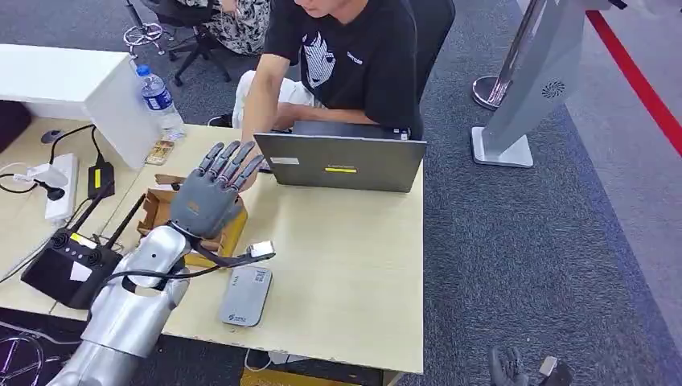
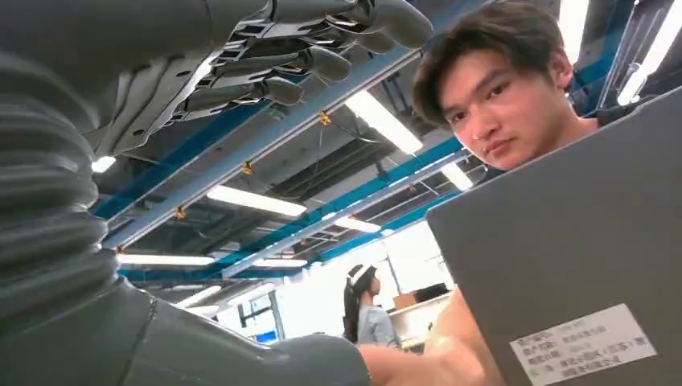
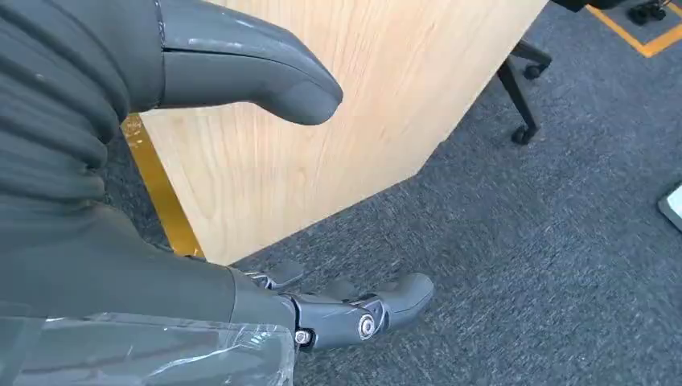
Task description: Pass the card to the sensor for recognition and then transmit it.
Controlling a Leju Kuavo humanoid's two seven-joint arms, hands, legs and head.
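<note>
Grey left hand [image 1: 211, 191] hovered, fingers [image 1: 234, 161] spread, holding nothing; we saw no card and judged it thin, light, stiff, best pinched by its edges.

An office: desk [image 1: 362, 265], laptop [image 1: 342, 163], rolling chair [image 1: 173, 20], grey carpet [image 1: 515, 265].

**Surfaces and finishes**

Bench [image 1: 346, 265]: pale wood-grain laminate, smooth, matt. Left hand [image 1: 211, 193]: grey matt plastic, with darker fingers [image 1: 233, 161]; its arm [image 1: 129, 310] is polished silver metal. Just beyond the fingers, laptop [image 1: 342, 165] lid: matt grey. Beneath the hand, cardboard box [image 1: 161, 211]: raw brown. Floor [image 1: 531, 241]: rough grey carpet. Right hand [image 3: 201, 72]: smooth, slightly glossy grey thumb.
</note>
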